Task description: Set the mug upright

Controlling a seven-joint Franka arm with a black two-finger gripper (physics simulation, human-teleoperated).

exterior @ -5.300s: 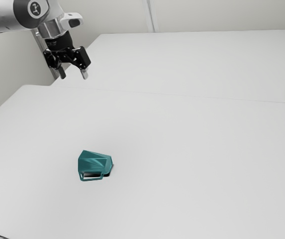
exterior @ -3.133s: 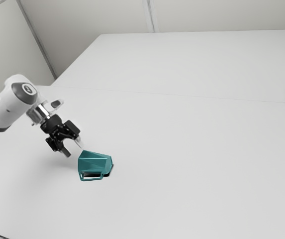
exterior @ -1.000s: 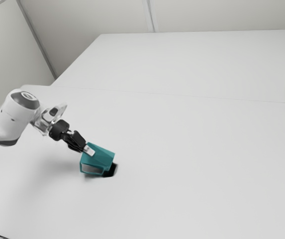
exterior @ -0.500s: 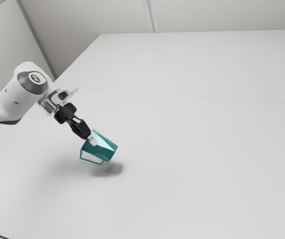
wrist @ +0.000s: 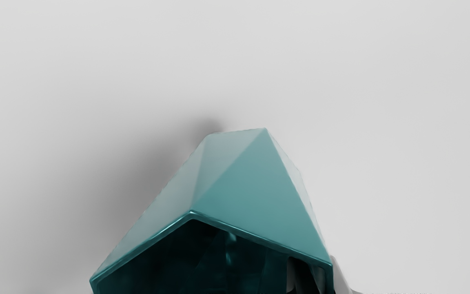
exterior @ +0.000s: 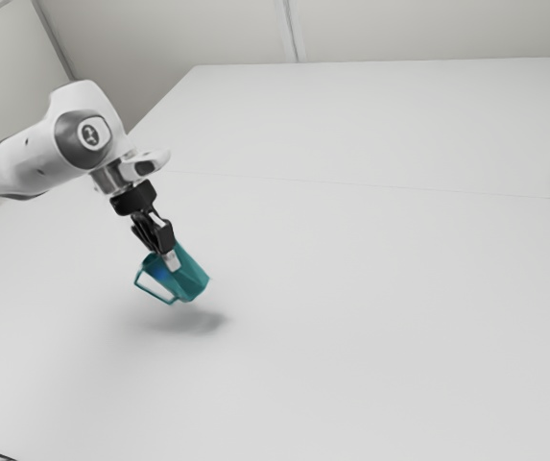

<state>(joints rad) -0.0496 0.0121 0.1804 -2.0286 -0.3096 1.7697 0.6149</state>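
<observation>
A: Going left to right, see any change?

B: Yep. Just raised the black two-finger tool (exterior: 170, 261) higher, shut on the wall (wrist: 259, 200) of the teal, faceted mug (exterior: 192, 277). Swung the mouth (wrist: 178, 261) further up too, clear above the smooth white surface (exterior: 370, 317).

A: Done, then?

B: Nope, leaning with the base (exterior: 196, 291) toward the exterior view's right. Probably needs more tipping, then a gentle set-down.

A: Any thoughts on looks?

B: Love the angular, open handle (exterior: 155, 295), then flat facets (wrist: 174, 204) and a glossy rim (wrist: 145, 243). Note the soft shadow (exterior: 193, 322) underneath.
</observation>
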